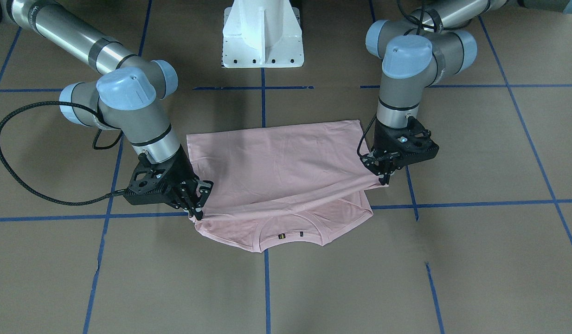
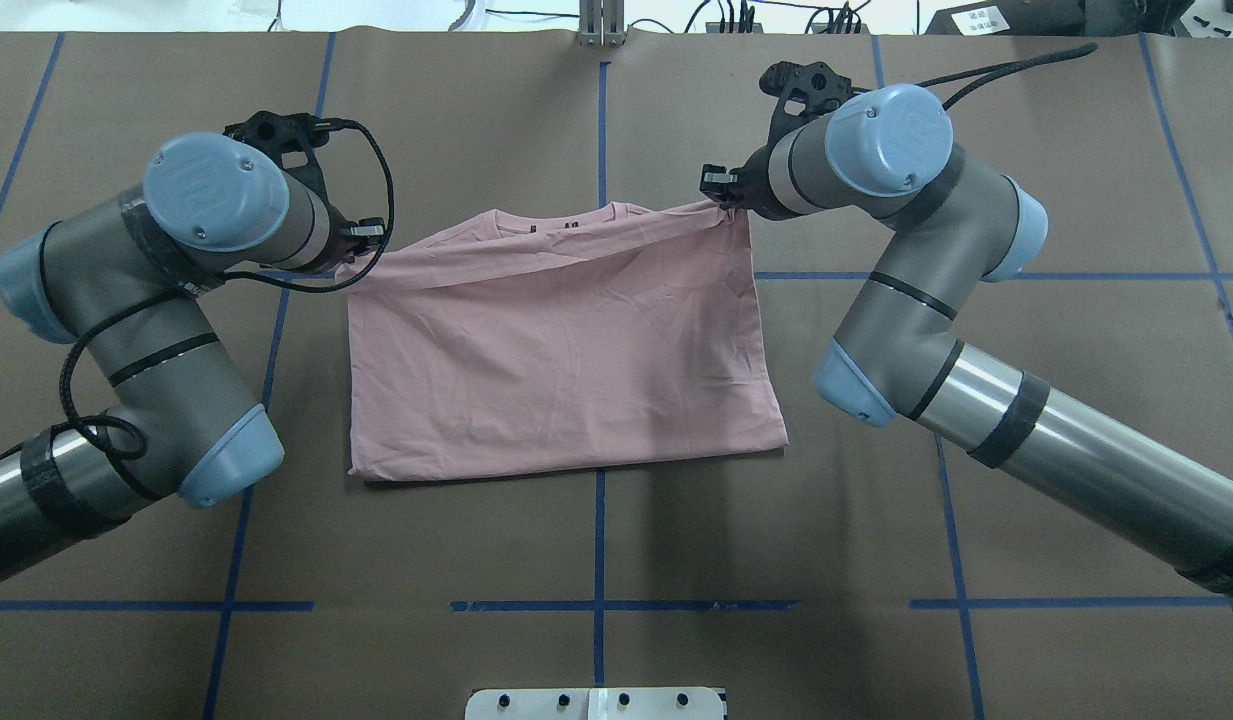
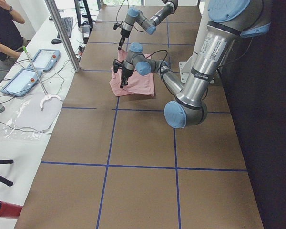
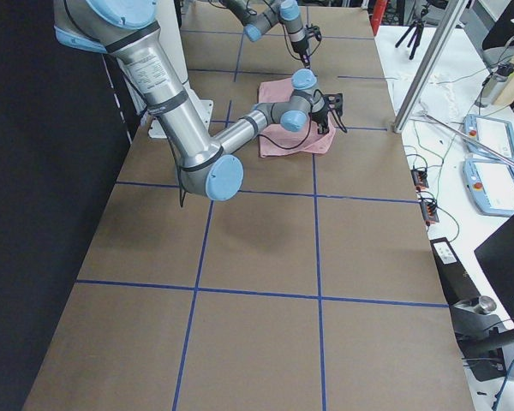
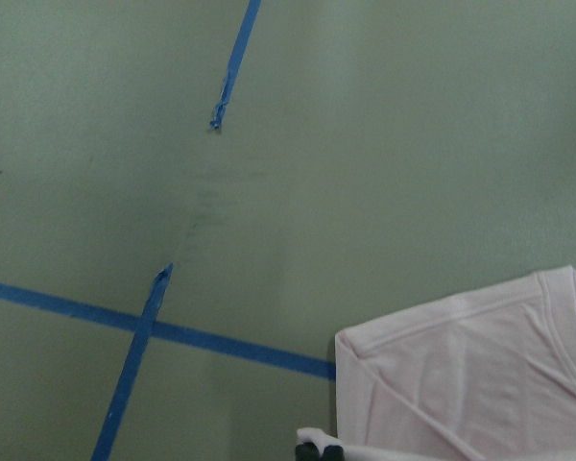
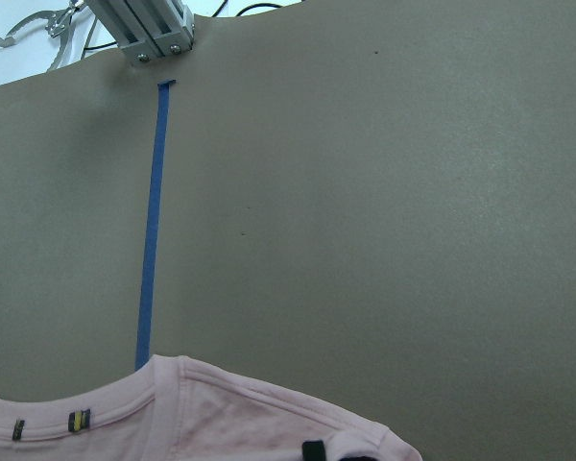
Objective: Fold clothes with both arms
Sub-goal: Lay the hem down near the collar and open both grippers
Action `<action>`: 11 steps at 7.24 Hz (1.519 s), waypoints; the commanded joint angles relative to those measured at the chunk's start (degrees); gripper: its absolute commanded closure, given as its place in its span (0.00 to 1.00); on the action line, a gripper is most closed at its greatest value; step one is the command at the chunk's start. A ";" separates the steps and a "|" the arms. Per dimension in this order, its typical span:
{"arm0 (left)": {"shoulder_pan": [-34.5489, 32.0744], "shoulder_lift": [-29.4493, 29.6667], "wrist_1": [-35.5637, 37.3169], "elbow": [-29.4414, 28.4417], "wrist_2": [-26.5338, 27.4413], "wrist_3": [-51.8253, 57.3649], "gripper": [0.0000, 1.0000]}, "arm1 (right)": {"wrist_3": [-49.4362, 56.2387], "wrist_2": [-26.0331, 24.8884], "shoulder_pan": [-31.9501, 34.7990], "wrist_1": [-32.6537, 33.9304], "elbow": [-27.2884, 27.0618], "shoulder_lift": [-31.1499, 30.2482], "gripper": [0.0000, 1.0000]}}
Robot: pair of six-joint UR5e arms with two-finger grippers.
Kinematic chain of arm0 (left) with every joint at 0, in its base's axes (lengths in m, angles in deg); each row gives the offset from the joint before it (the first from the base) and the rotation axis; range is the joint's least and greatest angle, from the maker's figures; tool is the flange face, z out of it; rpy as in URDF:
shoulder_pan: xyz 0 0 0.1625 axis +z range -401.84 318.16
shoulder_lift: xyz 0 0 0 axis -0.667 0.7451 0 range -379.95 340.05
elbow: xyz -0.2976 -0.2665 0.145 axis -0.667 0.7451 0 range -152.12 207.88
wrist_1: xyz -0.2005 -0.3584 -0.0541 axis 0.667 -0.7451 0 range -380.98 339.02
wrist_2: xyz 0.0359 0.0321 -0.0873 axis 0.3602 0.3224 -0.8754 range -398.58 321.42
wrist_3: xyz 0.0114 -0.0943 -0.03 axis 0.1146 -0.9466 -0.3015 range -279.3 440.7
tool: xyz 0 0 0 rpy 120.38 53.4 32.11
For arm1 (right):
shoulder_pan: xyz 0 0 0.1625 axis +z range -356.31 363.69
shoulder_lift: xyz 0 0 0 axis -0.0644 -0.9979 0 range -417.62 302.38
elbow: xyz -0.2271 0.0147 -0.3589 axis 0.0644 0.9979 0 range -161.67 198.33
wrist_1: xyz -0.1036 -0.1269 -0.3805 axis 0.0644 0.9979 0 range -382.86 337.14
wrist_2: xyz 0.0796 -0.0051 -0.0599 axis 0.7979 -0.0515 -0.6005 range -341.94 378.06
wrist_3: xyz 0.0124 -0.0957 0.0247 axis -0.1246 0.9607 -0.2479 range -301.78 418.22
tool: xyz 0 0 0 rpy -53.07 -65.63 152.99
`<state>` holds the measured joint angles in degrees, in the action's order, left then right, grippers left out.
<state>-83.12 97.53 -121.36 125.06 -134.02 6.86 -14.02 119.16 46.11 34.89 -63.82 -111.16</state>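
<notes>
The pale pink T-shirt (image 1: pixel 276 167) lies folded over on the brown table, its upper layer drawn toward the ribbed neck (image 1: pixel 290 237) with small dark tags. My left gripper (image 1: pixel 386 179) is shut on one corner of that upper layer, held just above the table. My right gripper (image 1: pixel 196 211) is shut on the opposite corner. In the overhead view the shirt (image 2: pixel 556 350) forms a rough rectangle, with the left gripper (image 2: pixel 359 250) and right gripper (image 2: pixel 724 197) at its two far corners. The left wrist view shows the shirt's shoulder (image 5: pixel 470 375). The right wrist view shows the neck edge (image 6: pixel 173 413).
Blue tape lines (image 2: pixel 601 130) cross the table. The white pedestal base (image 1: pixel 262 41) stands behind the shirt. Beyond the table's far edge are a metal post (image 3: pixel 62 33), a bench with tablets (image 3: pixel 33 67) and a person (image 3: pixel 2 24).
</notes>
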 commanded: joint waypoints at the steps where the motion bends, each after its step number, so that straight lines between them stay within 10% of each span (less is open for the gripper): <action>1: -0.55 0.72 -3.86 -3.84 0.08 -0.33 1.00 | -0.36 -0.20 -0.05 -1.15 1.74 1.78 1.00; 3: -0.38 1.87 -3.95 -5.95 0.16 -0.34 1.00 | -0.36 -0.11 -0.23 -1.15 1.74 2.13 1.00; 4: -0.29 1.87 -5.34 -6.30 0.16 -0.51 0.52 | -0.36 -0.11 -0.32 -1.15 1.74 2.13 0.78; 5: -0.20 1.87 -6.22 -6.48 0.16 -0.69 0.07 | -0.01 -0.11 -0.49 -1.15 1.74 2.04 0.20; 6: -0.20 1.96 -6.15 -6.39 0.16 -0.60 0.00 | -0.01 -0.11 -0.41 -1.15 1.74 1.87 0.00; 11: -0.55 0.99 -5.44 2.98 -4.56 -2.78 0.00 | -1.93 6.13 -3.46 10.39 -11.57 -6.81 0.00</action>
<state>-83.64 98.90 -127.14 124.66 -136.35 5.65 -15.33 124.19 44.21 38.97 -69.88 -114.58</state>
